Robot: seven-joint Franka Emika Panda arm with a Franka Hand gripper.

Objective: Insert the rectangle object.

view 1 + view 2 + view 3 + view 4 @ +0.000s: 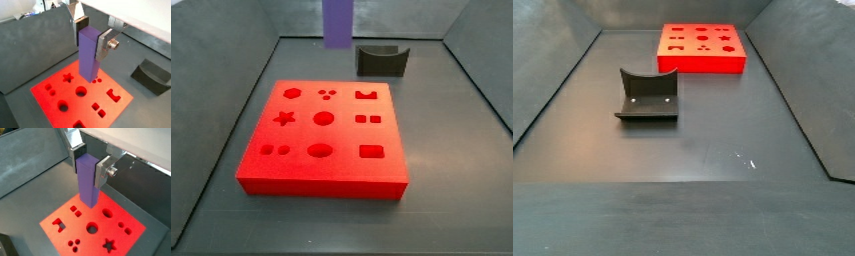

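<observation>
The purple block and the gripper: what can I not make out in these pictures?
- Gripper: out of frame in both side views.
- Block: top cut off by the edge in a side view; absent from the other.
- Block's lower end hides part of the board in both wrist views.
- Holder: cut off by the edge in a wrist view.

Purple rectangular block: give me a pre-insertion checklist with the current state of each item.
1. Grip: the tall purple rectangular block sits between the end effector fingers in both wrist views. Ok.
2. Block upright: it hangs roughly vertical. Ok.
3. Clear of the flat red board with shaped holes: in a wrist view, the block's lower end is above it, not touching. Ok.
4. Rectangular hole open: nothing in it. Ok.
5. Block aligned over that hole: not yet.
6. Dark grey curved holder stands off the board. Ok.
</observation>
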